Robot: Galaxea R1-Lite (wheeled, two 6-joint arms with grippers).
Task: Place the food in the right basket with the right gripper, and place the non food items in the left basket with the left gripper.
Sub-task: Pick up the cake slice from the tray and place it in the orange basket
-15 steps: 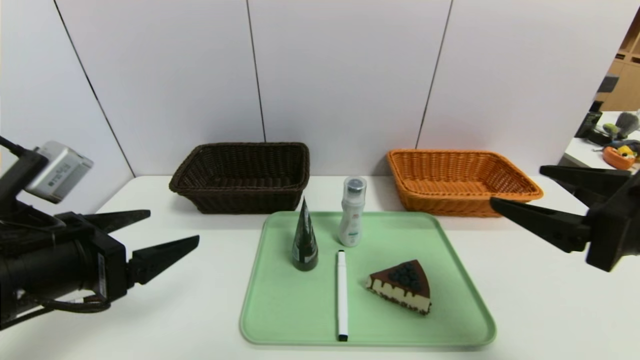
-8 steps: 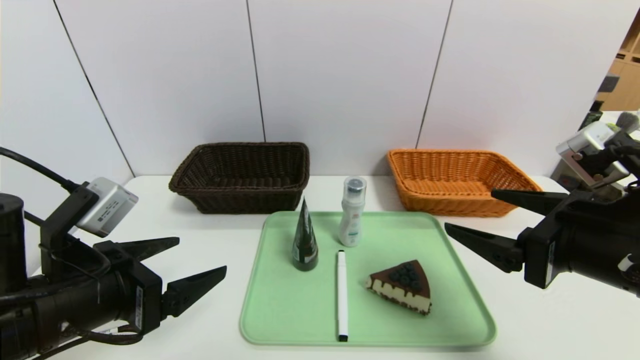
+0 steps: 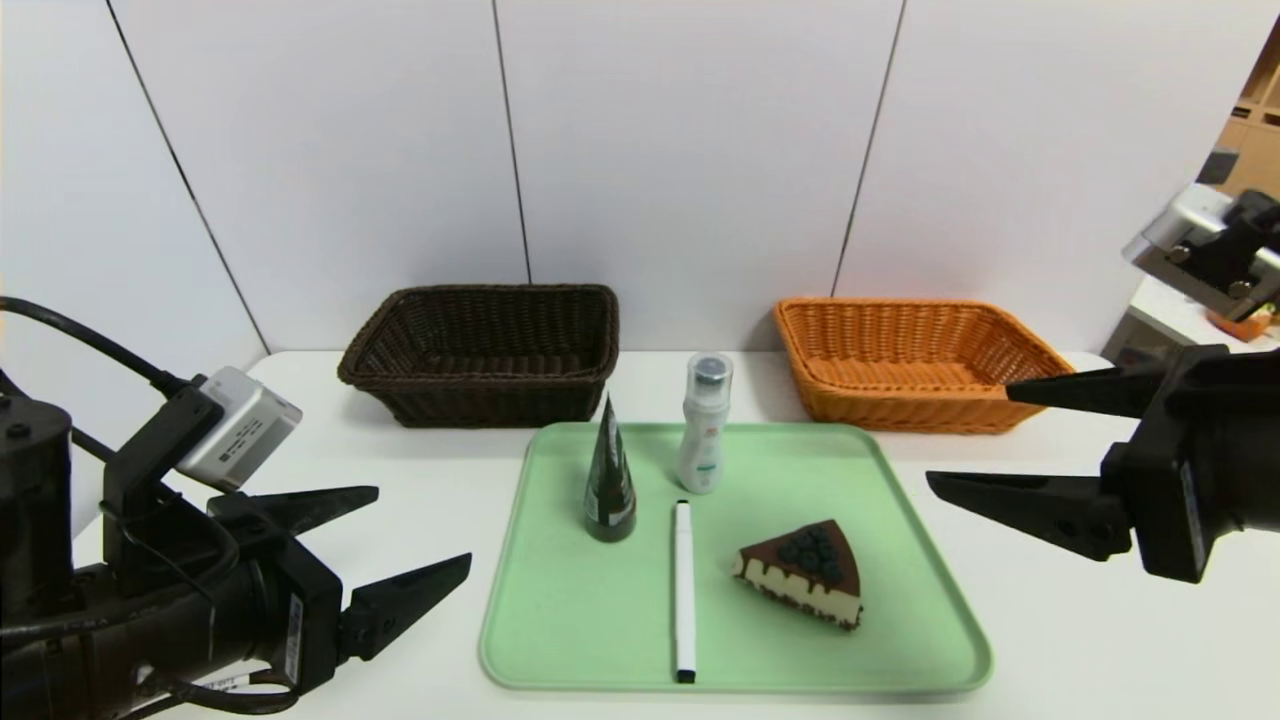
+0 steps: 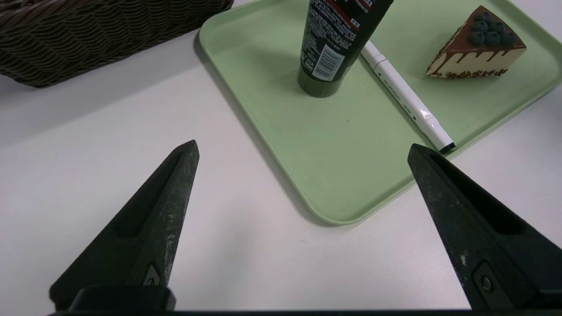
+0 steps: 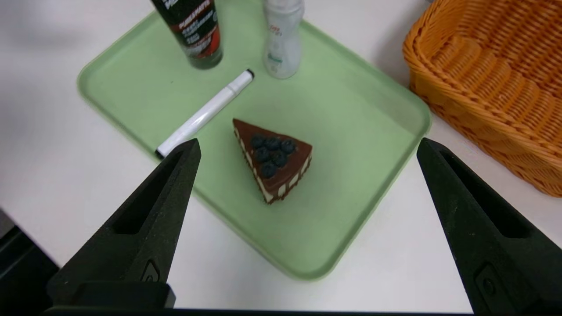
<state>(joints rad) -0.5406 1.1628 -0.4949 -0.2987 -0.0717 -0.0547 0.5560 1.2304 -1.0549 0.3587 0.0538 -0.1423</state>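
Note:
On a green tray [image 3: 930, 640] lie a chocolate cake slice [image 3: 805, 575] with blueberries, a white marker [image 3: 684, 590], a dark green tube [image 3: 609, 480] standing on its cap and a white bottle [image 3: 704, 425]. The dark brown left basket [image 3: 485, 355] and the orange right basket [image 3: 915, 365] stand behind the tray. My left gripper [image 3: 420, 535] is open over the table left of the tray, holding nothing. My right gripper [image 3: 970, 440] is open above the table right of the tray. In the right wrist view the cake slice [image 5: 272, 160] lies ahead between the open fingers [image 5: 145, 219].
A white wall closes the back just behind the baskets. A side table with clutter [image 3: 1235, 300] stands at the far right. White tabletop [image 3: 430, 460] shows on both sides of the tray.
Both arms have come in toward the tray: the left gripper moved right and lower, and the right gripper moved left and down. Both stayed open. The objects have not moved.

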